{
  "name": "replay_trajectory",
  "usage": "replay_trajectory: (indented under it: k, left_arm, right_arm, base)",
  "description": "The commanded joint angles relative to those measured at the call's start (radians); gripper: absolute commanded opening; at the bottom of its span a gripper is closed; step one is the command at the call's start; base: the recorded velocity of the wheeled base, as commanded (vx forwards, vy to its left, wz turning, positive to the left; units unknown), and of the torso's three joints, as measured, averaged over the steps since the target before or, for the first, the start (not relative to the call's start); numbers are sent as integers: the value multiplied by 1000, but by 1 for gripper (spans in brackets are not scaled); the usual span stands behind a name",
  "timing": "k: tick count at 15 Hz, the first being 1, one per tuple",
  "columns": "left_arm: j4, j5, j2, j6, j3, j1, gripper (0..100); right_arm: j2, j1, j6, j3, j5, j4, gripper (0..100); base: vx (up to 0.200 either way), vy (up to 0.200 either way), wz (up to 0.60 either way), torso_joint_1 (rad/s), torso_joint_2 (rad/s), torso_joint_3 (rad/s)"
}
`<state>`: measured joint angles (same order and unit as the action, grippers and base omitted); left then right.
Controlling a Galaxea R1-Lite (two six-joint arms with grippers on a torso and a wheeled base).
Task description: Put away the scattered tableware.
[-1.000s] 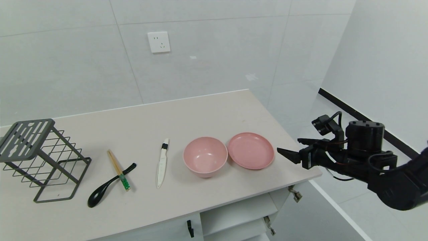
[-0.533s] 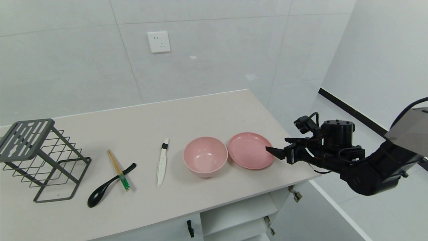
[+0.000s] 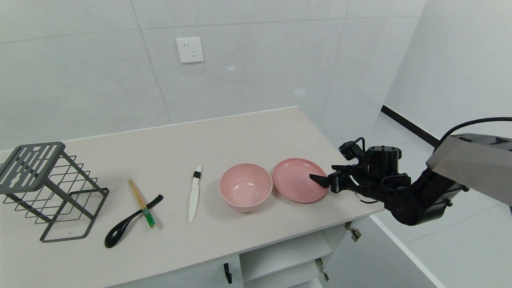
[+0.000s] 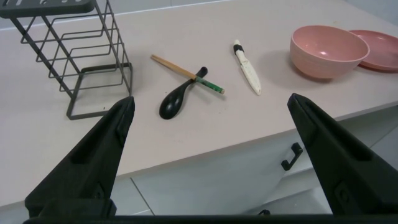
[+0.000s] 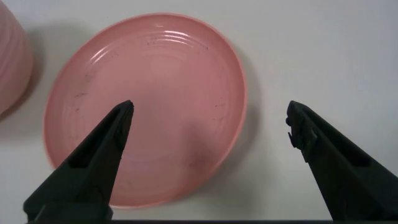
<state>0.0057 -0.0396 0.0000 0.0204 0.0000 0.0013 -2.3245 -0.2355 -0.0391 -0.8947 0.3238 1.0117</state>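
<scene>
Beige worktop [image 3: 240, 132], tiled corner: right claw [image 3: 321, 176] has swept in, spread wide, now over the pink plate [image 3: 294, 178], so a plate pickup looks next.

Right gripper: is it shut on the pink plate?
No, the right gripper is wide open above the pink plate, gripping nothing.

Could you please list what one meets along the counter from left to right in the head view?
Wire rack, black spoon, knife, pink bowl, pink plate, right gripper.
</scene>
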Motion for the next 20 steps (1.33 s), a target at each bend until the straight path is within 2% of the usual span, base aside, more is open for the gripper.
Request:
replay_trajectory:
  k: [1,14,15,20]
  left_arm:
    - [0,0,2,0,0,0,100]
    - [0,0,2,0,0,0,100]
    - [0,0,2,0,0,0,100]
    - [0,0,2,1,0,0,100]
  right_arm:
    - [-46,-10,13,-21,0,1,100]
    - [-90,-70,15,-44,-9,2,100]
    - [-90,-68,16,-47,-22,-2,0]
    - [-88,-57,59,-40,-108,1,0]
  base:
    - [0,0,0,0,0,0]
    - [0,0,0,0,0,0]
    - [0,0,0,0,0,0]
    - [0,0,0,0,0,0]
